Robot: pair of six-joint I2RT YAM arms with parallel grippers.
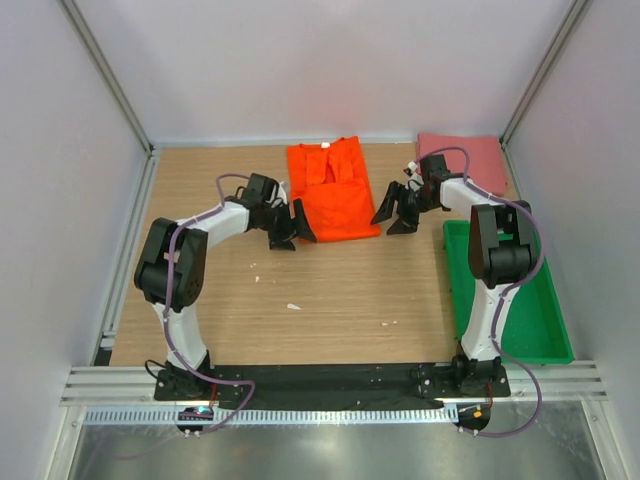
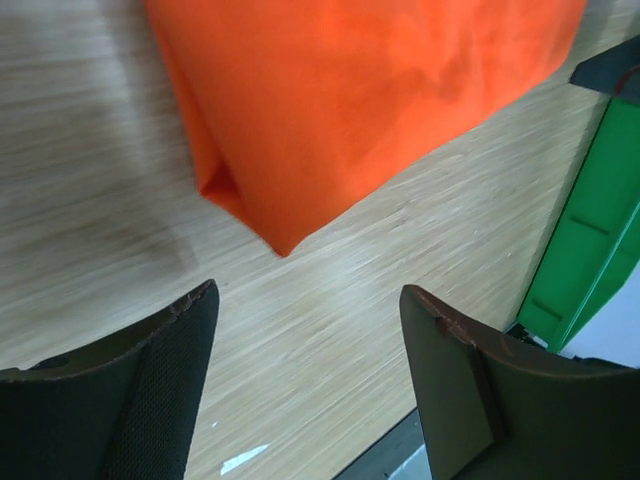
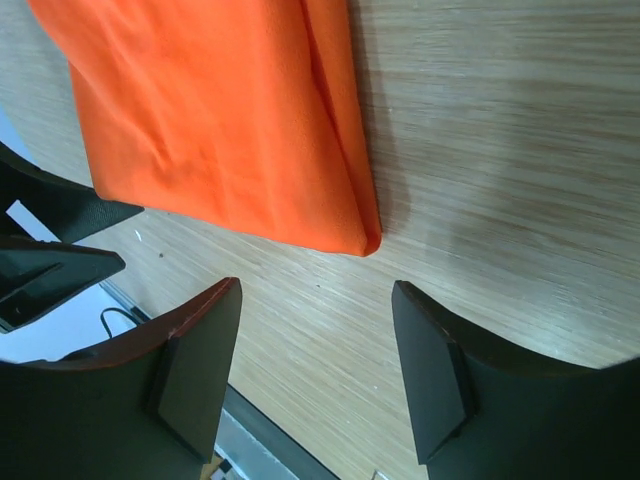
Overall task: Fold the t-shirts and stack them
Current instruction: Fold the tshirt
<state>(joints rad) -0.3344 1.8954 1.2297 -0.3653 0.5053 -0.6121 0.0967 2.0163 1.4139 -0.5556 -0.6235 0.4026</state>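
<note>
The bright orange t-shirt [image 1: 331, 190] lies partly folded on the wooden table at the back middle. It also shows in the left wrist view [image 2: 370, 90] and in the right wrist view [image 3: 215, 120]. The dull pink-red t-shirt [image 1: 468, 158] lies flat at the back right corner. My left gripper [image 1: 292, 232] is open and empty just left of the orange shirt's near left corner. My right gripper [image 1: 394, 217] is open and empty just right of its near right corner.
A green plastic tray [image 1: 510, 295] stands at the right edge of the table, also seen in the left wrist view [image 2: 590, 240]. Small white scraps [image 1: 293, 306] lie on the wood nearer the front. Grey walls close in the back and sides.
</note>
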